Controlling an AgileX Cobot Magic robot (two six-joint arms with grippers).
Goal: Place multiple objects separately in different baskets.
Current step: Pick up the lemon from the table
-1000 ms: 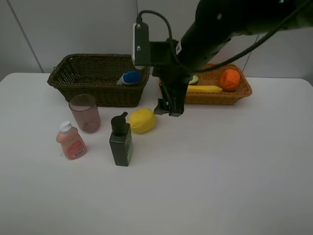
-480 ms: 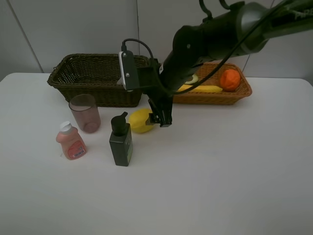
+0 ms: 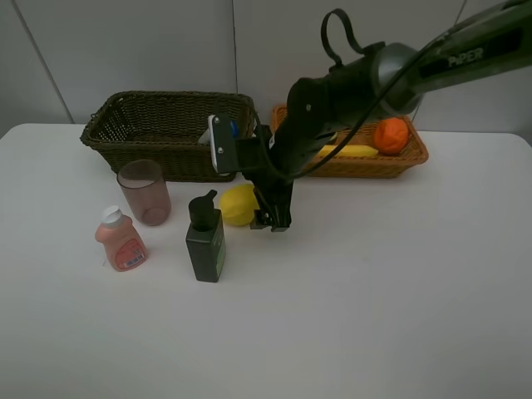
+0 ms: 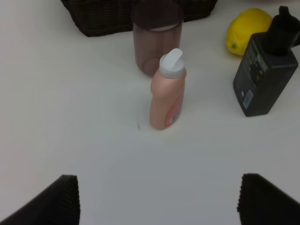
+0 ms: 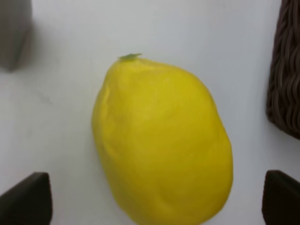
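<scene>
A yellow lemon (image 3: 236,204) lies on the white table in front of the dark brown-green basket (image 3: 158,137). My right gripper (image 3: 274,218) hangs open right beside it; in the right wrist view the lemon (image 5: 161,143) fills the space between the open fingertips of the gripper (image 5: 154,199). A dark green pump bottle (image 3: 205,239), a small pink bottle (image 3: 121,241) and a pinkish cup (image 3: 145,193) stand at the left. The light basket (image 3: 407,160) holds an orange (image 3: 391,135) and a banana (image 3: 351,151). My left gripper (image 4: 159,204) is open over the table near the pink bottle (image 4: 167,93).
A blue bottle cap (image 3: 233,129) peeks out of the dark basket behind the right wrist. The right arm (image 3: 349,83) reaches across from the upper right, covering part of the light basket. The pump bottle stands close to the lemon's left.
My right gripper has moved left and down, from in front of the light basket to the lemon. The objects on the table have not moved.
</scene>
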